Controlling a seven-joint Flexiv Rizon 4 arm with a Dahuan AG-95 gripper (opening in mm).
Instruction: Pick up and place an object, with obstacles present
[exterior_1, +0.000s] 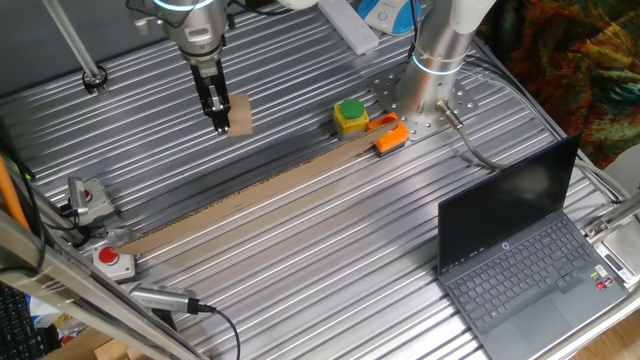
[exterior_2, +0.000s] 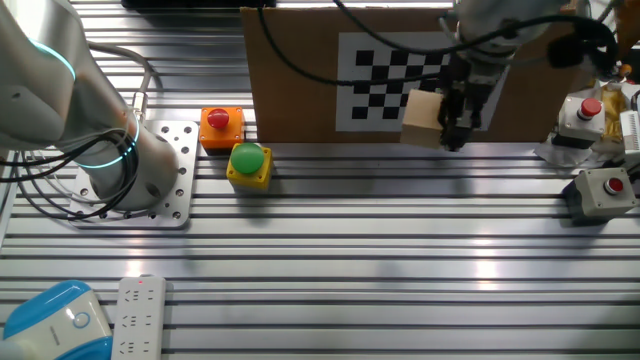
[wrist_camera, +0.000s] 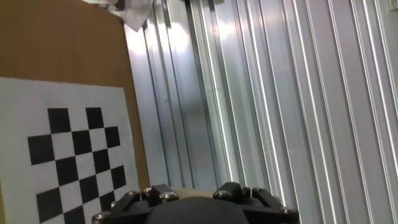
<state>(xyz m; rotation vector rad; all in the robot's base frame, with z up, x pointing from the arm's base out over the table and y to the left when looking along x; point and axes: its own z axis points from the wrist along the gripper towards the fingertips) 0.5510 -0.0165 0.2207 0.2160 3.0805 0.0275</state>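
fingers (exterior_1: 219, 124) clamp block (exterior_1: 239, 115) aloft | checkerboard (exterior_2: 395, 75) hidden in one fixed view

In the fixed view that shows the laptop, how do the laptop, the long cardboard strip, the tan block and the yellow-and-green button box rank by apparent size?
Largest to smallest:
1. laptop, nearest the camera
2. cardboard strip, longest but thin
3. and 4. tan block and button box: alike, so I do not rank them.
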